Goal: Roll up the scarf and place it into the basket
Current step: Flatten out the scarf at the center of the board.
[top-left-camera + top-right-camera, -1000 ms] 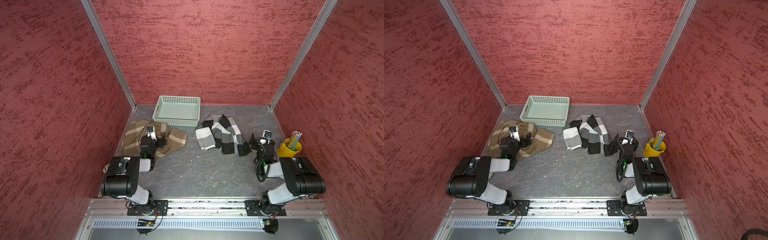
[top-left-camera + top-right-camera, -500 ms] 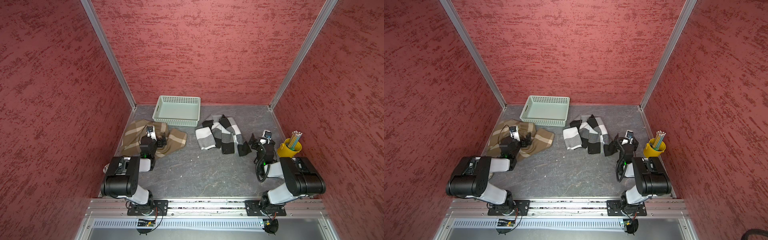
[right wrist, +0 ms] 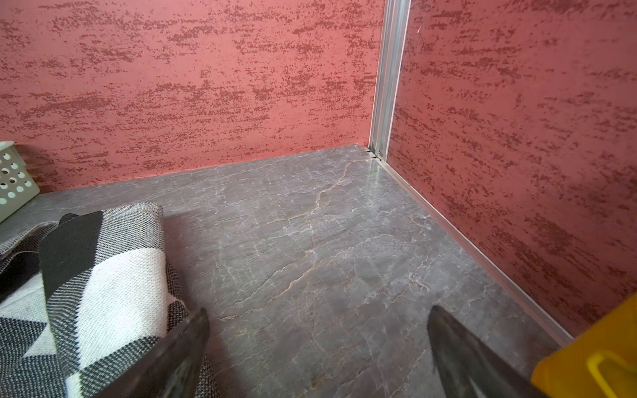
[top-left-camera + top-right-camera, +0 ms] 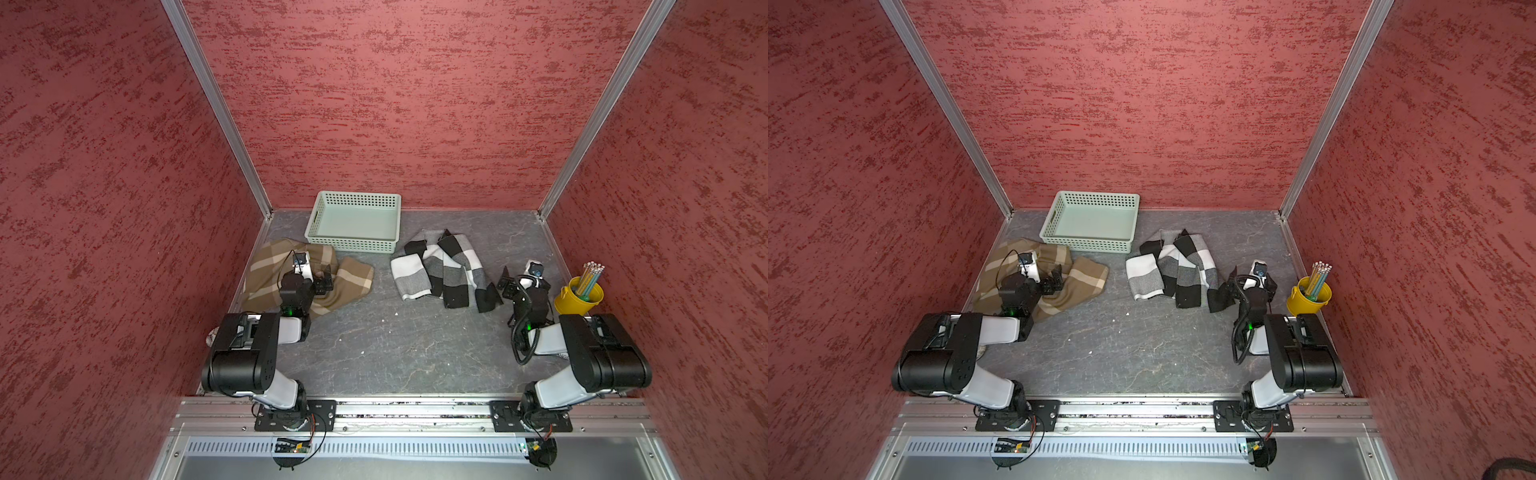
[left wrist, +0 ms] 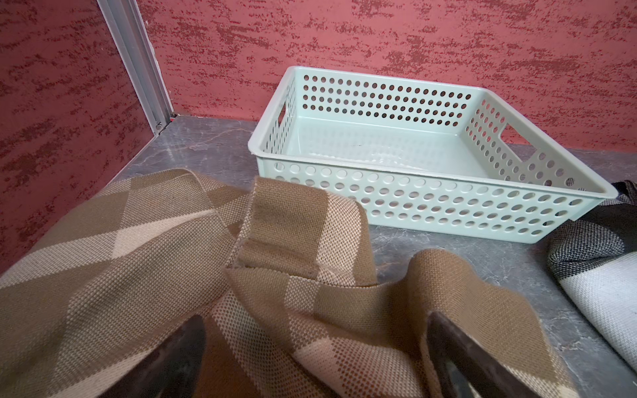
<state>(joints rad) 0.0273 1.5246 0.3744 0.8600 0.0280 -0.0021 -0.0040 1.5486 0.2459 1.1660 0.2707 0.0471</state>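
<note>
A brown plaid scarf (image 4: pixel 270 274) (image 5: pixel 138 275) lies crumpled at the left, just in front of the mint-green basket (image 4: pixel 353 245) (image 5: pixel 413 206), which is empty at the back. My left gripper (image 4: pixel 322 284) (image 5: pixel 317 344) hovers low over this scarf, open, its fingers straddling a fold without pinching it. A black, white and grey checked scarf (image 4: pixel 440 270) (image 3: pixel 103 282) lies loosely folded right of the basket. My right gripper (image 4: pixel 513 284) (image 3: pixel 317 337) stands open over bare tabletop beside that scarf's right end, one finger (image 3: pixel 182 351) at its edge.
A yellow bucket of pencils (image 4: pixel 577 301) (image 3: pixel 593 358) stands by the right wall, close to my right gripper. Red walls enclose the grey marbled table (image 4: pixel 395 345) on three sides. A metal rail (image 4: pixel 415 409) runs along the front edge.
</note>
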